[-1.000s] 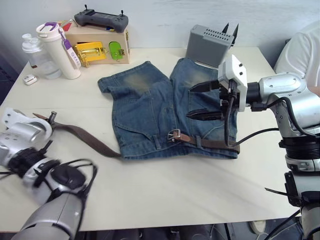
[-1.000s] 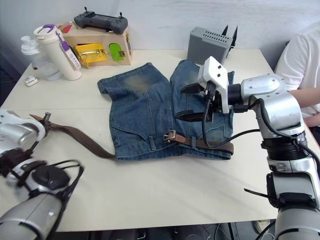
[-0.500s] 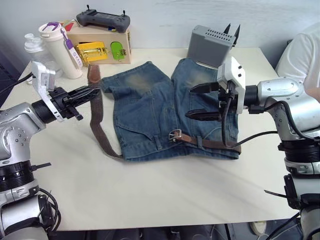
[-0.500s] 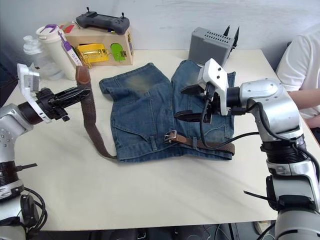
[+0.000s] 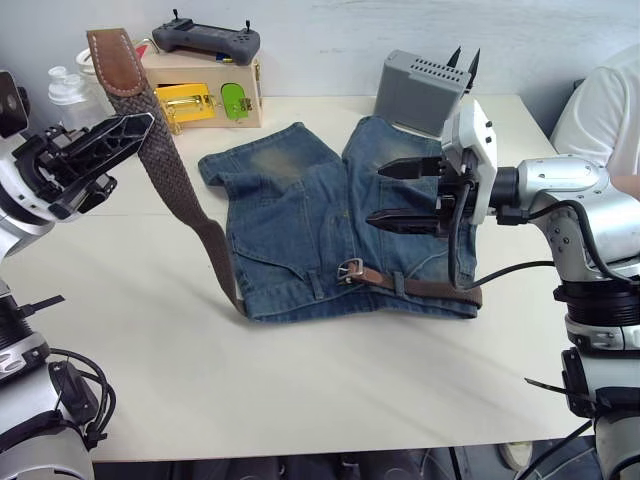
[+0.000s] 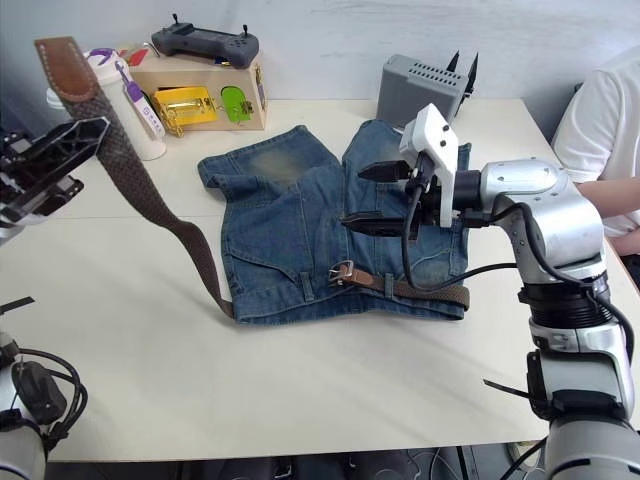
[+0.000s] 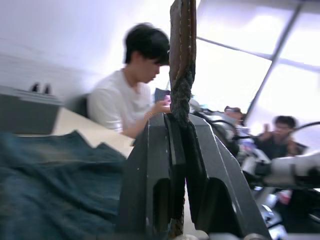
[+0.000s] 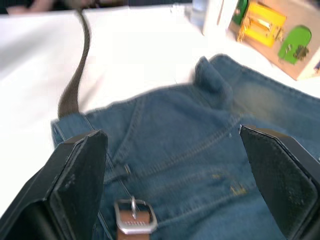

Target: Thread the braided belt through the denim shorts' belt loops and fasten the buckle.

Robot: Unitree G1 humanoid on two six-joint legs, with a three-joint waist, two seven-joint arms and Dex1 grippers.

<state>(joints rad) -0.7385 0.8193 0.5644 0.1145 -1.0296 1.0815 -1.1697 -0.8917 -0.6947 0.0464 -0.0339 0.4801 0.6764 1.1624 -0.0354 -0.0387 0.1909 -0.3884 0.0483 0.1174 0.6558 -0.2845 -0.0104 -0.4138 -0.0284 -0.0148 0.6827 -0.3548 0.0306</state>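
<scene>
The denim shorts (image 5: 290, 210) lie flat mid-table, waistband toward me. The braided belt (image 5: 165, 165) runs along the waistband under a belt loop (image 5: 397, 284), and its silver buckle (image 5: 349, 270) rests at the waistband's middle. From the shorts' left corner the belt's free end climbs into the air to its tan tip (image 5: 110, 55). My left gripper (image 5: 125, 135) is shut on the belt just below that tip, well above the table; the left wrist view shows its fingers (image 7: 150, 165) clamping the braid (image 7: 182, 60). My right gripper (image 5: 380, 193) hovers open over the shorts' right half, above the buckle (image 8: 134, 222).
At the table's back stand a grey box (image 5: 420, 90), a wooden latch box (image 5: 205, 95) with a game controller (image 5: 205, 40) on top, and bottles (image 5: 65, 85) at the far left. A person in a white shirt (image 5: 605, 100) sits at the right edge.
My left gripper has lifted the belt's tip end from low over the table's left side to high in the air. The right gripper has stayed over the shorts, tilting slightly.
</scene>
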